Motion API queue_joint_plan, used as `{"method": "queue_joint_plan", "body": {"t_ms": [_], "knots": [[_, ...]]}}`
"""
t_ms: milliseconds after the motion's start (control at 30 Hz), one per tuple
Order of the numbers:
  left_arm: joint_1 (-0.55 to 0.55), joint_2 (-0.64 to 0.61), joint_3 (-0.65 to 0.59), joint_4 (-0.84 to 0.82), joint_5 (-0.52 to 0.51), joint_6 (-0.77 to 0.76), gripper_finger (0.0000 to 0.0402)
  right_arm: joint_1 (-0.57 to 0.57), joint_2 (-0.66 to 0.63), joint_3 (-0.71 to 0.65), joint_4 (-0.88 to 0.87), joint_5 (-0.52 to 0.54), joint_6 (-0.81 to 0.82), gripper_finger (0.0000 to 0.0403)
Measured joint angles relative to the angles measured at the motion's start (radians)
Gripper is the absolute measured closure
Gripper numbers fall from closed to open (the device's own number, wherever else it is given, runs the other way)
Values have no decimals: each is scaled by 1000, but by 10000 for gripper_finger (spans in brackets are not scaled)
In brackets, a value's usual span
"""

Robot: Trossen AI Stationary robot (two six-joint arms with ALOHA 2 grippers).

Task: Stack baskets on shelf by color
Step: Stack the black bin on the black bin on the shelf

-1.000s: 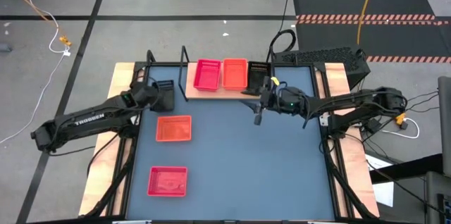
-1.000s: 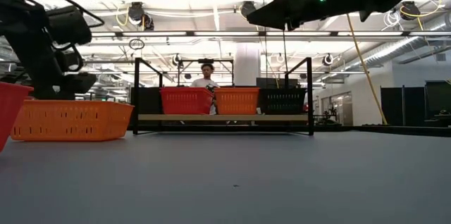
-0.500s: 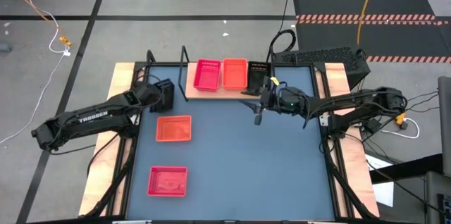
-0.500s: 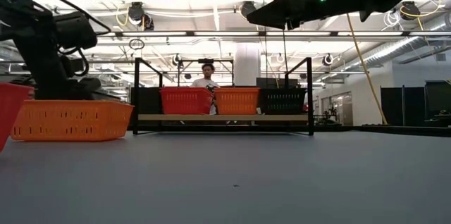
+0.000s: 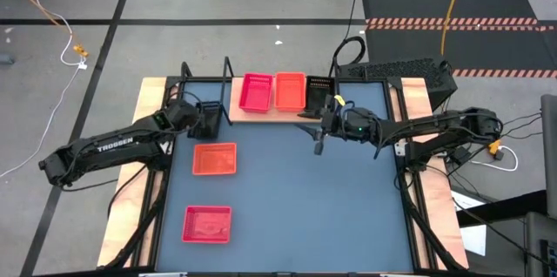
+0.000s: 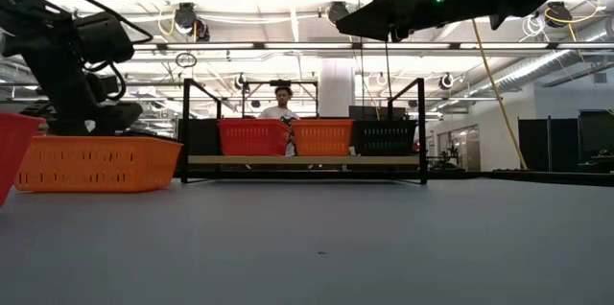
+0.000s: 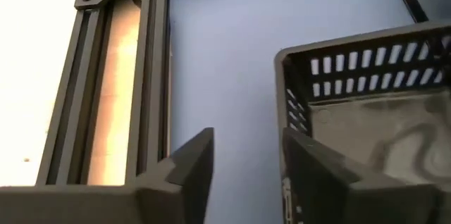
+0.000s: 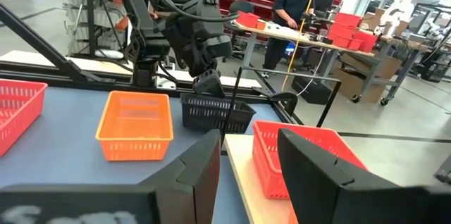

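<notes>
Left gripper (image 7: 243,157) straddles one wall of a black plastic mesh basket (image 7: 366,104) on the blue-grey counter (image 5: 296,190), just left of the light wooden shelf (image 5: 278,113); jaws not visibly clamped. The high view shows this basket partly covered by the gripper.

Right gripper (image 8: 248,157) hovers open before the shelf, holding nothing.

Shelf carries pinkish-red (image 5: 255,91), orange (image 5: 290,90) and black baskets (image 6: 386,137), the last partly hidden from above.
</notes>
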Motion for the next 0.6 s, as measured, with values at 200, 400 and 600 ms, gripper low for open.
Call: {"method": "queue_joint_plan", "body": {"t_ms": [200, 400, 600], "knots": [[0, 0, 0, 66, 66, 62, 178, 0, 0, 0, -1, 0, 11, 264], [0, 0, 0, 135, 147, 175, 200, 0, 0, 0, -1, 0, 11, 264], [0, 0, 0, 139, 205, 233, 247, 0, 0, 0, -1, 0, 11, 264]]}}
